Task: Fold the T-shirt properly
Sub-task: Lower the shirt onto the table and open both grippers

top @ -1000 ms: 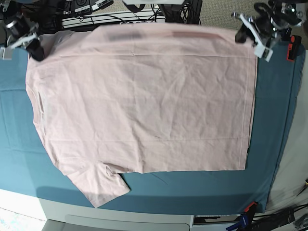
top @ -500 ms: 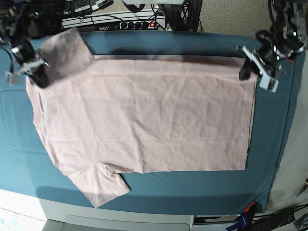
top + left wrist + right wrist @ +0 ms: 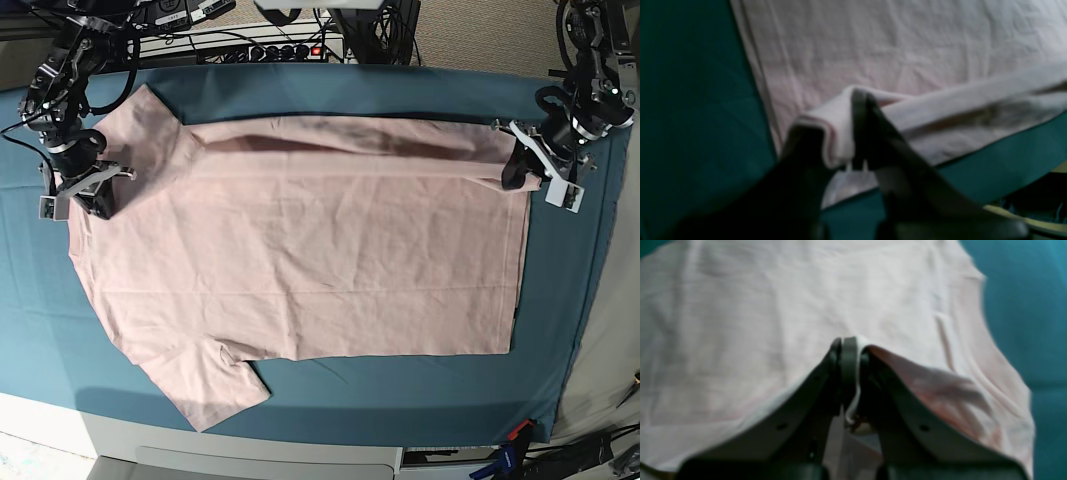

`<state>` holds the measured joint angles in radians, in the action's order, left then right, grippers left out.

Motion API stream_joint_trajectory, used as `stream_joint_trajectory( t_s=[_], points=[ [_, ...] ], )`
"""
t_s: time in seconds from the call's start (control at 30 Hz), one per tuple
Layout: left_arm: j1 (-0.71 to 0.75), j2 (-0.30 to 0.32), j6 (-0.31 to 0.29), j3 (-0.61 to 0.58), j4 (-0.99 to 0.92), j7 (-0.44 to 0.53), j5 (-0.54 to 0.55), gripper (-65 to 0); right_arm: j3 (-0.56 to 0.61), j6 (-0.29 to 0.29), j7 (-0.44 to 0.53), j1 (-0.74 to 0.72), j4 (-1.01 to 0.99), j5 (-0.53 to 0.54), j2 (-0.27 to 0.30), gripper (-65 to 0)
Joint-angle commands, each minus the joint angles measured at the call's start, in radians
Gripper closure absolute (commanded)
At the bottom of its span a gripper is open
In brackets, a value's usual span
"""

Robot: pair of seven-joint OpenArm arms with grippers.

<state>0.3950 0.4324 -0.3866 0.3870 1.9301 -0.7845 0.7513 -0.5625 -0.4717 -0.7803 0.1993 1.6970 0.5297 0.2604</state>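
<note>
- Two corners of the T-shirt [image 3: 300, 250] sit in my grip: my left tool [image 3: 853, 160] is pinched together on a hem corner, and my right tool [image 3: 850, 383] is pinched on a fold of cloth up by the shoulder.
- The shirt lies plain side up across the teal desk [image 3: 400, 385], its far edge raised between my two tools and rolling toward the near side, the rest flat.
- I judge the cotton light, limp and soft; it sags between my grips and will not keep an edge unless I keep it taut.
- It is not fragile, but thin cloth can slip out of a shallow pinch, so I want hem or seam between the pads, where the layers are thicker.
- The near sleeve [image 3: 205, 385] sticks out loose at the lower corner and will need its own hold by the cuff.
- The wrinkles suggest it drags on the desk cloth rather than sliding.
</note>
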Motion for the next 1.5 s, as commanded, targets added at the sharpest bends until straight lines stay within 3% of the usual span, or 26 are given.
stream_joint_trajectory(
  t_s=[0.0,0.27,0.5,0.53,0.57,0.6,0.63,0.67,0.7,0.8,0.97,1.1,1.3,1.47],
  points=[
    [-0.014,0.016,-0.004,0.008,0.014,0.027,0.010,0.0,-0.007,0.010,0.033,-0.011,0.016,0.007,0.016,0.0],
    [-0.024,0.016,0.039,0.008,0.014,0.052,-0.019,0.0,-0.007,0.082,0.054,-0.011,0.016,-0.025,0.014,0.0],
    [-0.024,0.016,0.037,0.008,0.014,0.068,-0.019,0.0,-0.007,0.084,0.055,-0.011,0.016,-0.034,0.014,0.0],
    [-0.024,0.016,0.037,0.008,0.014,0.077,-0.019,-4.0,-0.007,0.084,0.055,-0.011,0.016,-0.034,0.014,0.0],
    [-0.024,0.016,0.037,0.008,0.014,0.087,-0.021,-12.9,-0.007,0.084,0.055,-0.011,0.016,-0.037,0.014,0.0],
    [-0.024,0.016,0.037,0.008,0.014,0.100,-0.030,-21.9,-0.007,0.084,0.055,-0.011,0.016,-0.047,0.014,-5.9],
    [-0.024,0.016,0.039,0.008,0.014,0.115,-0.043,-28.9,-0.007,0.084,0.056,-0.011,0.016,-0.057,0.014,-15.8],
    [-0.024,0.016,0.051,0.008,0.014,0.126,-0.056,-32.9,-0.007,0.085,0.065,-0.011,0.016,-0.068,0.014,-24.5],
    [-0.024,0.016,0.073,0.008,0.014,0.132,-0.063,-34.5,-0.007,0.087,0.079,-0.011,0.016,-0.080,0.014,-29.5],
    [-0.024,0.016,0.137,0.008,0.014,0.130,-0.069,-34.6,-0.007,0.103,0.089,-0.011,0.016,-0.086,0.014,-30.5],
    [-0.024,0.017,0.133,0.008,0.014,0.079,-0.118,-34.6,-0.026,0.103,-0.022,-0.009,0.016,-0.079,0.013,-30.5],
    [-0.014,0.023,0.093,0.013,0.016,0.043,-0.153,-34.5,-0.132,0.106,-0.068,0.035,0.016,0.005,0.005,-30.5],
    [0.036,0.040,0.072,0.103,0.077,0.040,-0.146,-34.5,-0.369,0.056,-0.158,0.169,0.016,0.262,-0.040,-30.5],
    [0.051,0.042,0.072,0.236,0.144,0.031,-0.113,-34.5,-0.420,0.048,-0.163,0.272,0.016,0.346,-0.089,-30.5]
  ],
)
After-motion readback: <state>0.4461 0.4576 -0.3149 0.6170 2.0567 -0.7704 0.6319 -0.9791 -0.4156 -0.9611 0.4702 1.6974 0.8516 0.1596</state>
